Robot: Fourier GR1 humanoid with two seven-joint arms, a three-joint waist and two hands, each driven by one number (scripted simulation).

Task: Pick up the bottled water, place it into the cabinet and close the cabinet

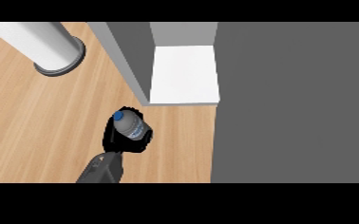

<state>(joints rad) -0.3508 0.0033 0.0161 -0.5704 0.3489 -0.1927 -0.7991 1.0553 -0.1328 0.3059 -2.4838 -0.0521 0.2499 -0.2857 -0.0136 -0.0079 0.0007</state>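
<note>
Though near the cabinet (184, 73), bottled water (130, 125) within the left hand (116, 141).

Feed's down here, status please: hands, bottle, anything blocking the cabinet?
Left hand shut on bottled water, over the counter. Right hand not in view. Cabinet open, white shelf ahead; nothing seen between.

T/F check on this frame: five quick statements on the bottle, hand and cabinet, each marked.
1. The hand is curled round the bottle. True.
2. The bottle stands on the cabinet's shelf. False: it is over the wooden counter, short of the white shelf.
3. The bottle's cap is red. False: it is blue.
4. A white cylinder on a grey base stands at the counter's far left. True.
5. Both hands are in view. False: only one shows.
</note>
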